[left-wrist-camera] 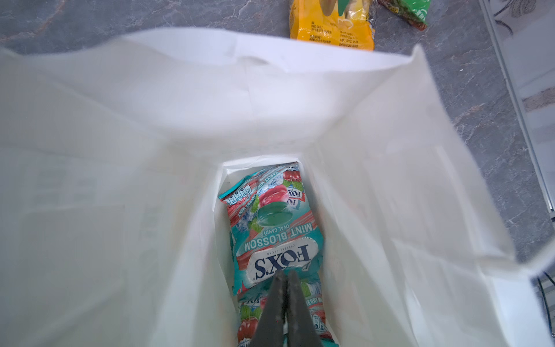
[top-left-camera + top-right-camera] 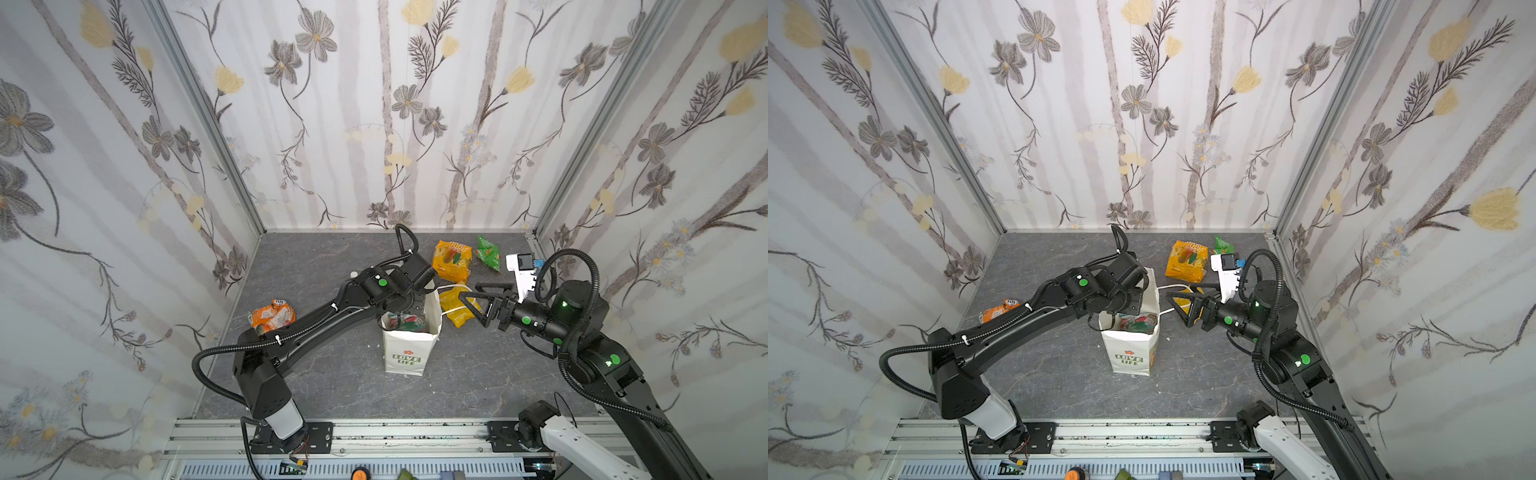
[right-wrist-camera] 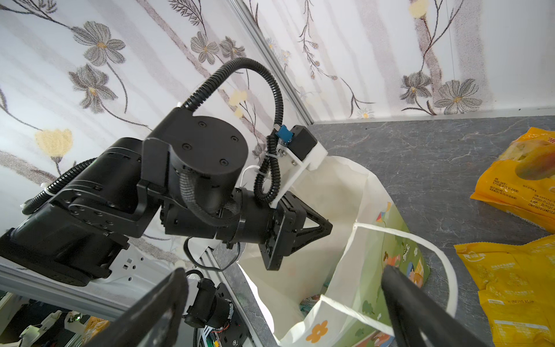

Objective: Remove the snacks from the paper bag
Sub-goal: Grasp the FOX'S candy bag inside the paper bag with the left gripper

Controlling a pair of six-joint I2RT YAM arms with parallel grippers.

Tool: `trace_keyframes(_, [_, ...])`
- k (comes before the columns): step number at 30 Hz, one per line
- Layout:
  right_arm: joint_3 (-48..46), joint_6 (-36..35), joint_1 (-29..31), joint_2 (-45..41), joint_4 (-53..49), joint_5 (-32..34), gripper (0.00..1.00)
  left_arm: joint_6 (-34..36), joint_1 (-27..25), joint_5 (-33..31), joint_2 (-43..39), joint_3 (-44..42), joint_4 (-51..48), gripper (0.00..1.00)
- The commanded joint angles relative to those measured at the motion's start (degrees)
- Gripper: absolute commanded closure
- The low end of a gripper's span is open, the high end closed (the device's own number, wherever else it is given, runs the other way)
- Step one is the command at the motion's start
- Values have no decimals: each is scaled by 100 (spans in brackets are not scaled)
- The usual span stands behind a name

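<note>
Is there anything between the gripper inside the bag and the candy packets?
Nothing visible is in between. The left gripper is down inside the paper bag, its shut tips well above the top teal candy packet. The bag's white walls stand around them, not between them.

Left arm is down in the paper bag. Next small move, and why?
Probably open the left gripper for a grasp. Its fingers are shut, tips well above the top teal "FOX'S" plastic packet inside the white paper carrier bag. The bag walls stand close around, and the open right gripper is not holding the bag, so a sideways pull could tip it.
</note>
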Motion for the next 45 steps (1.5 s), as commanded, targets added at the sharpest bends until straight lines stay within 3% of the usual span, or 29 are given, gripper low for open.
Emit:
trace_keyframes(1, [-23,27,23,31,306,61,1,-21,-23,-174,-57,-19,-134,100])
trace_keyframes(4, [-39,46,50,44,333,52,1,-84,-32,-123,32,-152,-70,100])
trace_keyframes(7, [-50,53,66,52,333,70,1,-157,-61,100,215,-327,143,53])
trace_keyframes(8, [-58,59,78,44,338,70,1,-189,-79,131,323,-370,195,43])
trace_keyframes(10, [-65,57,88,41,333,79,1,-253,-139,44,560,-415,229,32])
trace_keyframes(20, [-67,22,107,-39,203,140,1,-409,-142,-450,1361,-956,904,24])
trace_keyframes(24, [-59,25,121,-48,202,140,1,-409,-88,-357,1545,-1317,1268,23])
trace_keyframes(27, [-52,50,130,-42,206,140,1,-427,-45,-234,1662,-1493,1580,23])
trace_keyframes(45, [-7,70,202,-18,184,210,1,-532,69,211,1669,-1840,1932,100])
